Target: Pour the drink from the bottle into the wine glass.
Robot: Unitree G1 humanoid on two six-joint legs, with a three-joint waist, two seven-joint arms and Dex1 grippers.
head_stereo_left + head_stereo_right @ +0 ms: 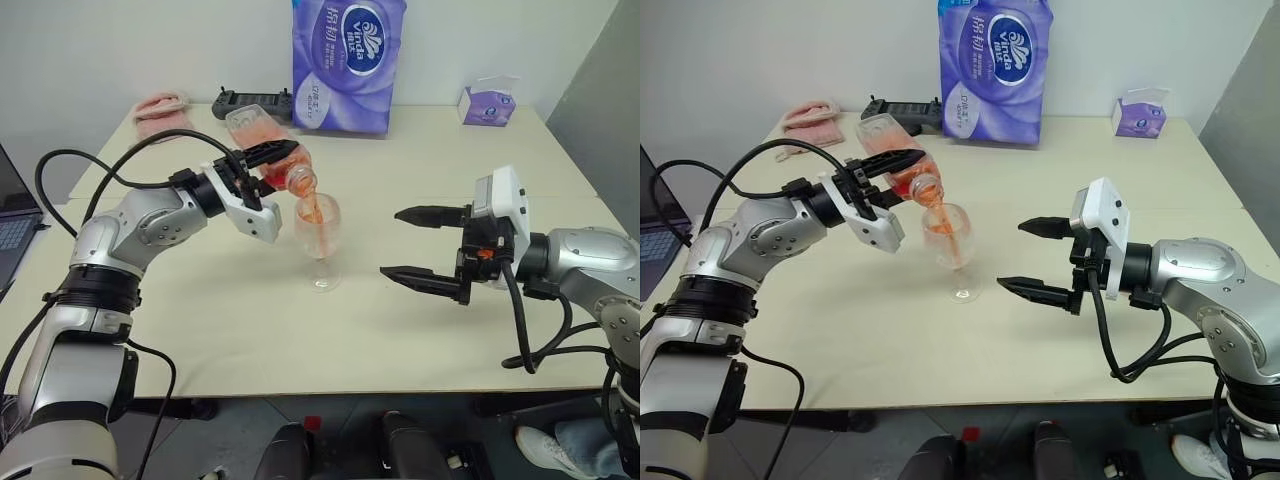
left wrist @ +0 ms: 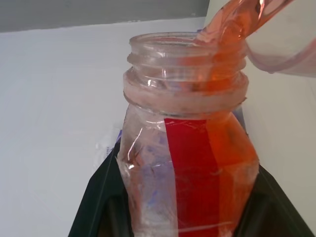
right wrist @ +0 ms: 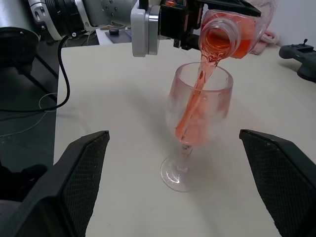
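While the bottle (image 1: 268, 152) is clamped in the left pincer (image 1: 262, 160) and tipped neck-down over the wine glass (image 1: 319, 240) mid-table (image 1: 420, 330), the drink (image 3: 200, 94) is seen streaming into the bowl, so the pour itself is pretty much underway. The right pincer (image 1: 425, 245) is held wide open beside the glass, nothing gripped. Next, the tilt probably needs holding steady, then righting before overflow.
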